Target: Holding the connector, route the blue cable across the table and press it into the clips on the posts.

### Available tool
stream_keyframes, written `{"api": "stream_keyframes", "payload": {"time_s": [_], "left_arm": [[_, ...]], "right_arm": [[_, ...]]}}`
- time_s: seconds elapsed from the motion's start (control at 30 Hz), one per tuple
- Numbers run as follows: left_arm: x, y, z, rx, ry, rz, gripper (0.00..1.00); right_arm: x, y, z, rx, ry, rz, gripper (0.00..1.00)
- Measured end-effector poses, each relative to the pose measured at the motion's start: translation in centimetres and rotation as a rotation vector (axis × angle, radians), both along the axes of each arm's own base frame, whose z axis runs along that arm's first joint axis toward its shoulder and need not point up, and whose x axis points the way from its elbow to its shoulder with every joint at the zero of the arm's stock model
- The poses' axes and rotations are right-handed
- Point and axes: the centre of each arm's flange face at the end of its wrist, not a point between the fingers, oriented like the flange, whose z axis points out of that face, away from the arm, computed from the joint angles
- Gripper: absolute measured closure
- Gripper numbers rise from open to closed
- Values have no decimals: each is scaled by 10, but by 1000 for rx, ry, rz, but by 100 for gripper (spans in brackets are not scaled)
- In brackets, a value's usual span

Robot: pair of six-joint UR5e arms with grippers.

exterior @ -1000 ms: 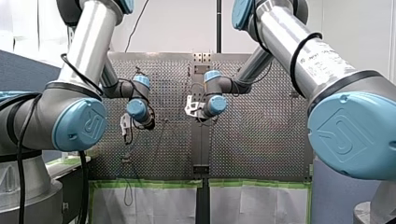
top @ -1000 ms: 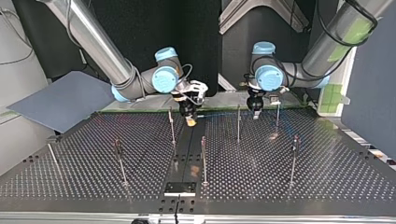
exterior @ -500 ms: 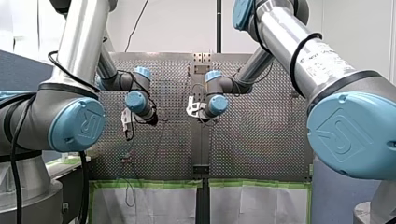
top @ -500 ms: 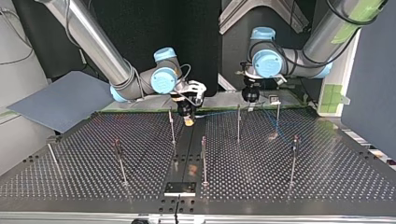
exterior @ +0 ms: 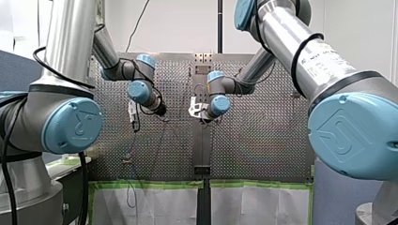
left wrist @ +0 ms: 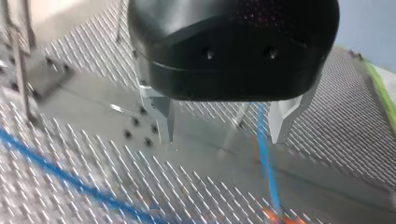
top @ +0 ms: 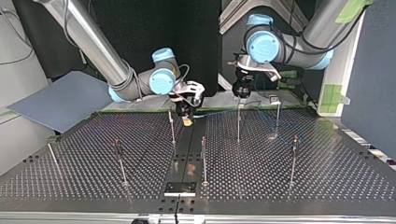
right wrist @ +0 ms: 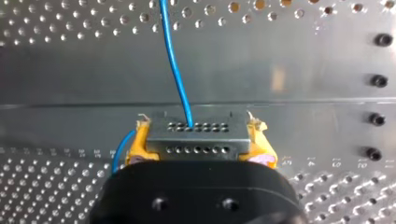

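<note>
My right gripper (right wrist: 197,142) has yellow pads and is shut on a grey connector (right wrist: 196,130). The blue cable (right wrist: 173,60) runs out of the connector, ahead over the perforated table. In the top view this gripper (top: 187,120) hangs low beside a thin post (top: 172,127). My left gripper (left wrist: 224,128) is open with nothing between its metal fingers (left wrist: 161,116). The blue cable (left wrist: 264,154) lies on the table below it. In the top view my left gripper (top: 241,94) is raised above another post (top: 238,123).
Several thin posts stand across the table, among them one in the middle (top: 203,158), one at the top view's right (top: 293,158) and one at its left (top: 120,161). A grey sheet (top: 60,100) lies off the table's left corner.
My left gripper has risen off the table and shifted toward the top view's left, ending above a post. My right gripper has crept slightly toward the left in the top view, still gripping the connector.
</note>
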Motion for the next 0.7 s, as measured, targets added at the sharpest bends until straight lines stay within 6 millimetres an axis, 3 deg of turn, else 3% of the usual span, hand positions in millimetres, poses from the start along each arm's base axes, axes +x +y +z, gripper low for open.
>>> {"api": "stream_keyframes", "payload": {"time_s": [0.27,0.7], "left_arm": [[1,-24,-2,-31,-47,-50,0],[27,-45,-24,-35,-49,-14,0]], "right_arm": [[-3,-1,0,9,9,-4,100],[-6,-4,0,9,10,-10,100]]}}
